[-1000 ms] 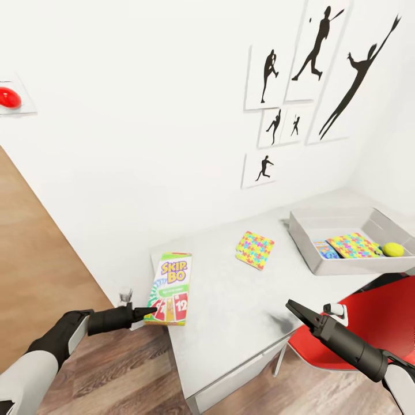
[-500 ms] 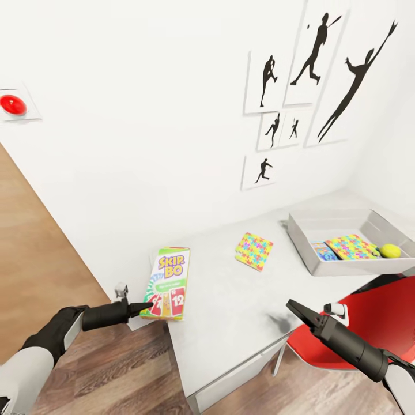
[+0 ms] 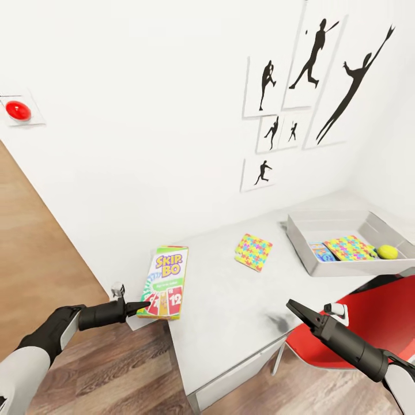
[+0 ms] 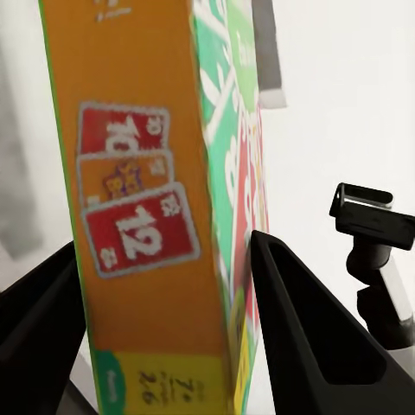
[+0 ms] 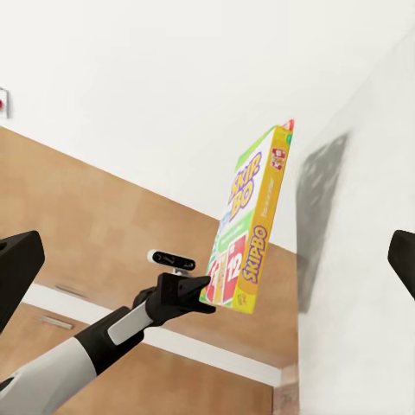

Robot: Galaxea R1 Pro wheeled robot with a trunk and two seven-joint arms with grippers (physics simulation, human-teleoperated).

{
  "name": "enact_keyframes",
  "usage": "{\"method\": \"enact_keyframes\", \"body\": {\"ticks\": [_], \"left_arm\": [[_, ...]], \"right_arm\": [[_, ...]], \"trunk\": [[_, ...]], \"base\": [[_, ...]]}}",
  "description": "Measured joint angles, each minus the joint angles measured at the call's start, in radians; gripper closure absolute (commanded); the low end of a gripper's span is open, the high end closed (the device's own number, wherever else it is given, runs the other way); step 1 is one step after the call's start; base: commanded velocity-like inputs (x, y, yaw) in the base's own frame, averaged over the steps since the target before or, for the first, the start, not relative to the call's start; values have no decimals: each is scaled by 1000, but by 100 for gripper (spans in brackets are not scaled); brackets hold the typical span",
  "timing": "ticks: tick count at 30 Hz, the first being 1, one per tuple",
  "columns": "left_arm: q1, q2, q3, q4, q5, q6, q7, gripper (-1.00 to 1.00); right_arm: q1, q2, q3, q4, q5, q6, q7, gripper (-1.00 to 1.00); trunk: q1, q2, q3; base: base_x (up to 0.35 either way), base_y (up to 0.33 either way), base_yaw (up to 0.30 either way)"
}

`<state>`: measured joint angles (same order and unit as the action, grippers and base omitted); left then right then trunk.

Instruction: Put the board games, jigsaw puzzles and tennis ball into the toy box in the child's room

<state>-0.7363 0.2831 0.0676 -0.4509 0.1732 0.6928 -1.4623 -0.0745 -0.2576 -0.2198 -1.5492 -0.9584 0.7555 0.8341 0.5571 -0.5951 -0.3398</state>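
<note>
On my far left a red button (image 3: 18, 109) sits on the white wall, above the wood-plank floor (image 3: 34, 242). My left gripper (image 3: 142, 306) is clenched on the near end of the Skip-Bo box (image 3: 164, 282); in the left wrist view its fingers (image 4: 298, 328) press against both faces of the box (image 4: 138, 216), which hangs over the left end of the table (image 3: 230, 311), lifted off it as the right wrist view shows (image 5: 251, 229). Further right on the pale tabletop lies a jigsaw puzzle (image 3: 254, 251), flat and well apart from the box. Above it, black baseball-player silhouette prints (image 3: 311, 80) hang on the wall. My right gripper (image 3: 295, 309) hovers over the near edge of the table with its jaws spread and nothing between them. At the far right the grey toy box (image 3: 302, 242) rests on the table, holding a blue board game (image 3: 321, 252), a second jigsaw puzzle (image 3: 349, 248) and the tennis ball (image 3: 388, 252). A red chair (image 3: 369, 311) stands near the table, below the toy box.
</note>
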Motion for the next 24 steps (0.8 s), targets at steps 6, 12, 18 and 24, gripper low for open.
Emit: {"method": "enact_keyframes", "body": {"ticks": [6, 12, 18, 24], "left_arm": [[-1, 15, 1, 0, 1, 0, -1, 100], [-1, 22, 1, -1, 2, 0, -3, 100], [-1, 25, 0, -14, 1, 0, -39, 100], [-1, 44, -1, -22, 0, -1, -57, 100]], "right_arm": [[0, 0, 1, 0, 0, 0, 0, -100], [0, 0, 2, 0, 0, 0, -1, -100], [0, 1, 2, 0, 0, 0, 0, -100], [0, 0, 1, 0, 0, 1, 1, -100]], "trunk": [[-23, 42, 19], [-46, 84, 42], [-69, 126, 70], [-92, 168, 98]], "base": [[0, 0, 0], [-8, 0, -16], [-184, 0, -80], [-131, 0, -131]]}}
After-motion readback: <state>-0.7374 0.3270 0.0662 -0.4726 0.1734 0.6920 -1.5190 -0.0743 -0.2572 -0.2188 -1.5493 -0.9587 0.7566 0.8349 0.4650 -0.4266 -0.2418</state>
